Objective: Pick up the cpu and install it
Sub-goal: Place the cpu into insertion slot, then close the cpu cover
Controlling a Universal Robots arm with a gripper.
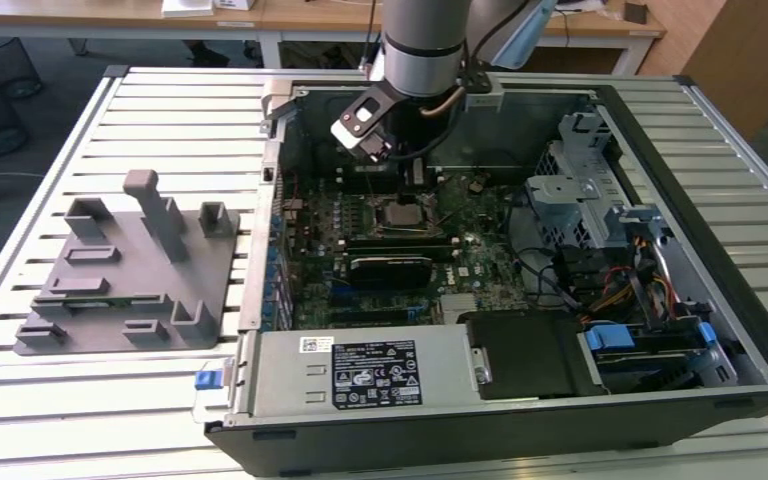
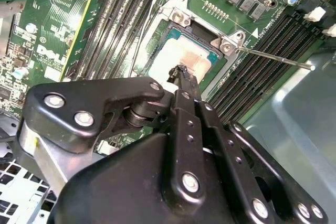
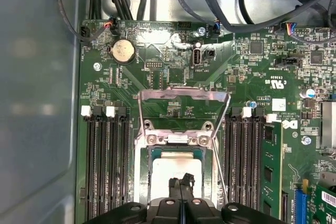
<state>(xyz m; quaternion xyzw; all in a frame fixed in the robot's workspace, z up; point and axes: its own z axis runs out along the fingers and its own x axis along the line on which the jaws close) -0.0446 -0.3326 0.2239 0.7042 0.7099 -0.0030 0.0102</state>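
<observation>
Gripper [image 3: 181,183]: fingers pressed together with no gap, gripping nothing. In both wrist views the tips [image 2: 181,73] hang right over the cpu; contact cannot be told.
Cpu [image 3: 176,167]: lies flat in the socket, pale silvery top plate [image 2: 181,56] facing up, between 2 banks of memory slots [image 3: 107,166].
Load frame [image 3: 184,97]: swung open off the socket.
Lever rod [image 2: 273,57]: sticks out sideways from the socket corner.
Arm [image 1: 424,40]: reaches down into the open computer case [image 1: 518,435].
Holder block [image 1: 117,290]: grey, on the slatted table [image 1: 157,110], to the exterior view's left of the case, well apart from the gripper.
</observation>
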